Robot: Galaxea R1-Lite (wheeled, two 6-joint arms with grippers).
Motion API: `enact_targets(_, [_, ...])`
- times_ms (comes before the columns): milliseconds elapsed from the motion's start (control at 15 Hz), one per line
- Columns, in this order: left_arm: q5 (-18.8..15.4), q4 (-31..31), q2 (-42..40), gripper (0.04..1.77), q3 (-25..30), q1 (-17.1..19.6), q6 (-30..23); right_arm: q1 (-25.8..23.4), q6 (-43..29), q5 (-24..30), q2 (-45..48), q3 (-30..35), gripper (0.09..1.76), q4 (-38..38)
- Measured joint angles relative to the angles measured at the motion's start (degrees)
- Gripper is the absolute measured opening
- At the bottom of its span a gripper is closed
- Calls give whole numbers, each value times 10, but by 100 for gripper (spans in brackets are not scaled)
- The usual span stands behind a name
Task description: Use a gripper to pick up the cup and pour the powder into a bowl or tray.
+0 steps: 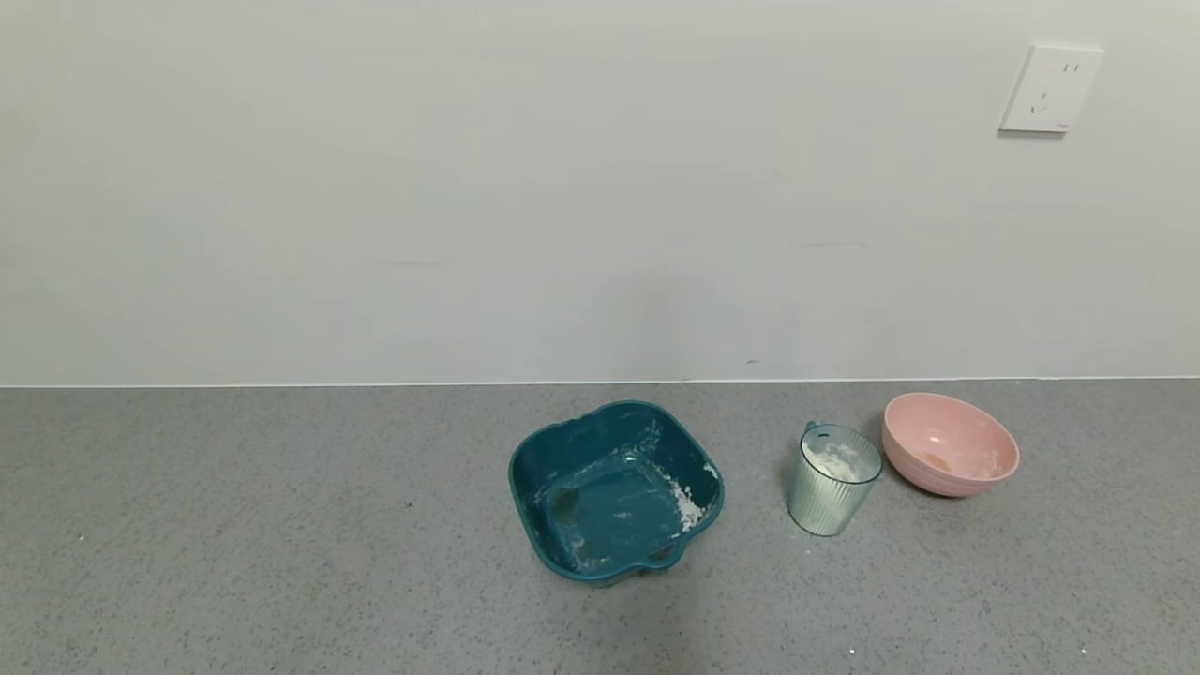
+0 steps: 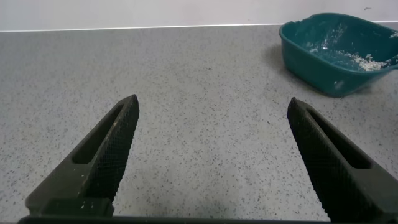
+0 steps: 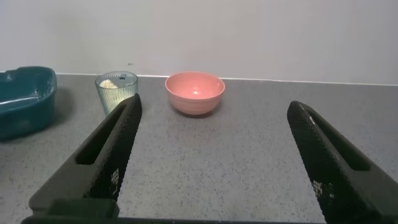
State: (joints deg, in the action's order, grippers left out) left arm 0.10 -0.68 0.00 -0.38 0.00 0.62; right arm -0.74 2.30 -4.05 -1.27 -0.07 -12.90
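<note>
The ribbed pale blue-green cup [image 1: 832,479] stands upright on the grey counter with white powder [image 1: 837,459] inside. The pink bowl [image 1: 949,443] stands just to its right, apart from it. Neither gripper shows in the head view. My right gripper [image 3: 213,102] is open and empty, high over the counter; the cup [image 3: 116,89] and the bowl [image 3: 194,93] stand well ahead of it. My left gripper [image 2: 212,106] is open and empty over bare counter, away from the cup.
A dark teal square tray [image 1: 614,489] with powder smears stands left of the cup; it also shows in the left wrist view [image 2: 336,50] and the right wrist view [image 3: 25,99]. A wall runs along the counter's back, with a socket [image 1: 1050,89].
</note>
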Motion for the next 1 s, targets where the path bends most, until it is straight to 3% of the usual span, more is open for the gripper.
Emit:
enact_targets(400, [0, 1, 0, 172, 0, 0, 0, 1, -43, 19, 12, 0, 170, 129])
enact_targets(1000, [0, 1, 0, 172, 0, 0, 0, 1, -44, 21, 13, 0, 170, 131])
